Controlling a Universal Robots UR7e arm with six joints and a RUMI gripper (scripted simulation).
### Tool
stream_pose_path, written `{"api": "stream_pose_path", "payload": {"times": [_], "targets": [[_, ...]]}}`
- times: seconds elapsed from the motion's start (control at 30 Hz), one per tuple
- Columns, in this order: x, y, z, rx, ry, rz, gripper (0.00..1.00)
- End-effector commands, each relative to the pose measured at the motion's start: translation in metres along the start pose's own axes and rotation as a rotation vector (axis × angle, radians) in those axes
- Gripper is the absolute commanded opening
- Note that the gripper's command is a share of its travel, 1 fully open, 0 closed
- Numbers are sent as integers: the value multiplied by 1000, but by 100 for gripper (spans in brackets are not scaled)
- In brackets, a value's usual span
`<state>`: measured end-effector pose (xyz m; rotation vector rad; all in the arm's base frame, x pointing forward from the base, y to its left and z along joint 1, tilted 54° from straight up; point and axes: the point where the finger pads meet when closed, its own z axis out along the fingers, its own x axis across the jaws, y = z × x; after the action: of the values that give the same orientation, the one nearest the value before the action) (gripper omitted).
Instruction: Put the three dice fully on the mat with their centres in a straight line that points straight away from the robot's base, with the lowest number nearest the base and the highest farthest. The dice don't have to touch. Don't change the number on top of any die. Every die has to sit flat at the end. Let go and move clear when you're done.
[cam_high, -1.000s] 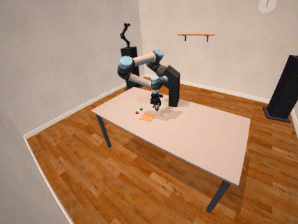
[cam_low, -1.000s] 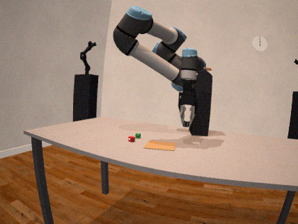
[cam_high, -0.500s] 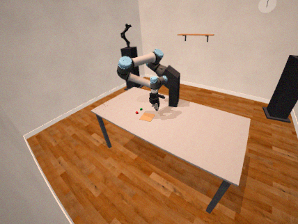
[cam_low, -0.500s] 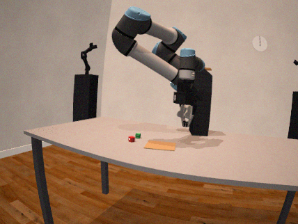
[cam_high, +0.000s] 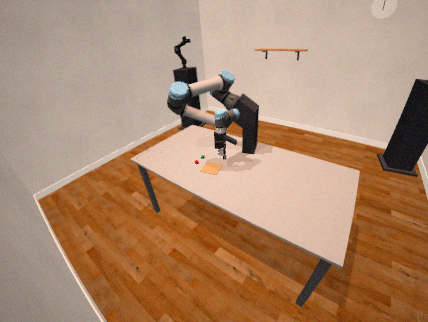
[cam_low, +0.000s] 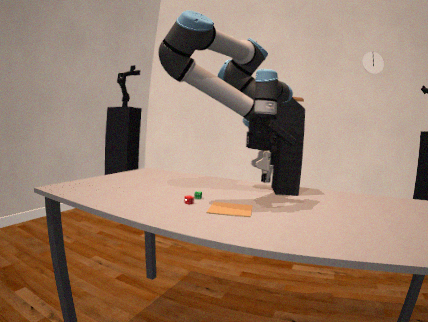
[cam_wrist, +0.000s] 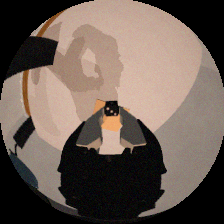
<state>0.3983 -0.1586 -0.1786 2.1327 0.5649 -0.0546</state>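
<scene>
My gripper (cam_high: 224, 156) (cam_low: 266, 177) (cam_wrist: 111, 106) is shut on a black die (cam_wrist: 112, 107) and holds it in the air above the table, just behind the far right corner of the orange mat (cam_high: 211, 168) (cam_low: 230, 209). The mat lies flat with nothing on it. A red die (cam_high: 196, 161) (cam_low: 188, 200) and a green die (cam_high: 203, 156) (cam_low: 198, 195) sit close together on the table, left of the mat. In the wrist view only the black die shows between the fingers; the other dice are out of sight there.
The robot's black base pedestal (cam_high: 248, 125) (cam_low: 288, 150) stands on the table (cam_high: 300, 200) (cam_low: 350, 225) right behind the gripper. Black pillars stand on the floor around the room.
</scene>
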Motion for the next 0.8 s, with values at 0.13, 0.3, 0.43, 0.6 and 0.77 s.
{"api": "stream_pose_path", "payload": {"times": [0.13,0.3,0.43,0.6,0.77], "targets": [[1,4,-1,2,-9,256,6],[1,7,-1,1,-9,437,6],[1,10,-1,1,-9,577,6],[1,13,-1,0,-9,677,6],[0,18,-1,-1,-9,866,6]]}}
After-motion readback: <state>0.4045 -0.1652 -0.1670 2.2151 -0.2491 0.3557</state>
